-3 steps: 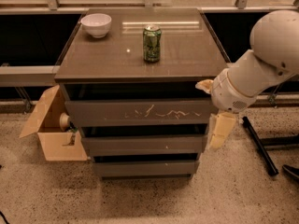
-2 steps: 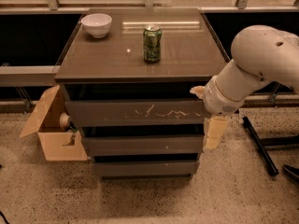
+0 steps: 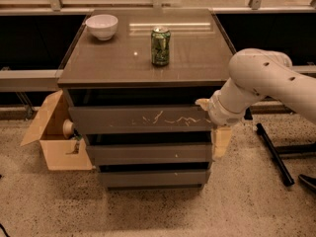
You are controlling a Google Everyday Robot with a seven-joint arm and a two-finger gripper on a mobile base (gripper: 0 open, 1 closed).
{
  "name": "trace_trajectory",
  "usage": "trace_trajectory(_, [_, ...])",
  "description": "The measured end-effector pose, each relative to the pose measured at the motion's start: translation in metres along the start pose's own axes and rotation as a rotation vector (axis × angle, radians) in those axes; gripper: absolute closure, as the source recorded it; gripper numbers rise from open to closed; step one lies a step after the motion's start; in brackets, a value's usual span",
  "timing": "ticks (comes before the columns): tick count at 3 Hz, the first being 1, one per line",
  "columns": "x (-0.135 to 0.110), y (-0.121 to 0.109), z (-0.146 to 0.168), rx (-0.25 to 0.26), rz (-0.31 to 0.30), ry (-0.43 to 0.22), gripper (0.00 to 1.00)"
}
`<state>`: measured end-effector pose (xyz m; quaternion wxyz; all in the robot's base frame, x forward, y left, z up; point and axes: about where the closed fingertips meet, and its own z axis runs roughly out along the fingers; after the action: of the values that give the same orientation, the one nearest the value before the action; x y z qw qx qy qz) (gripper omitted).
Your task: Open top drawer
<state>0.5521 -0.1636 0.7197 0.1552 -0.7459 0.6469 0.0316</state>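
The top drawer [image 3: 143, 118] is the widest grey-brown front of the cabinet, with whitish scratches across its middle. A dark gap shows above it, under the cabinet top. My gripper [image 3: 212, 123] is at the drawer's right end, on a white arm that comes in from the right. It is open. One cream finger [image 3: 202, 102] touches the drawer front's upper right corner. The other finger [image 3: 221, 142] hangs down beside the right edge, level with the middle drawer [image 3: 148, 153].
On the cabinet top [image 3: 113, 58] stand a green can [image 3: 160, 45] and a white bowl [image 3: 102, 26]. An open cardboard box [image 3: 54, 142] sits on the floor to the left. A black stand's legs [image 3: 276, 154] lie on the floor to the right. The bottom drawer [image 3: 153, 177] is lowest.
My arm has swung left and lower, bringing the gripper closer in against the right end of the top drawer. The drawer, can and bowl have not moved.
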Motion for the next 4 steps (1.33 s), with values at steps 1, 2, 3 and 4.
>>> trace_trajectory(1, [0.011, -0.030, 0.030, 0.029, -0.057, 0.000, 0.00])
trace_trajectory(2, [0.017, -0.056, 0.046, 0.058, -0.093, 0.002, 0.00])
trace_trajectory(3, [0.023, -0.078, 0.060, 0.062, -0.100, -0.018, 0.03])
trace_trajectory(4, [0.026, -0.083, 0.070, 0.045, -0.091, -0.037, 0.26])
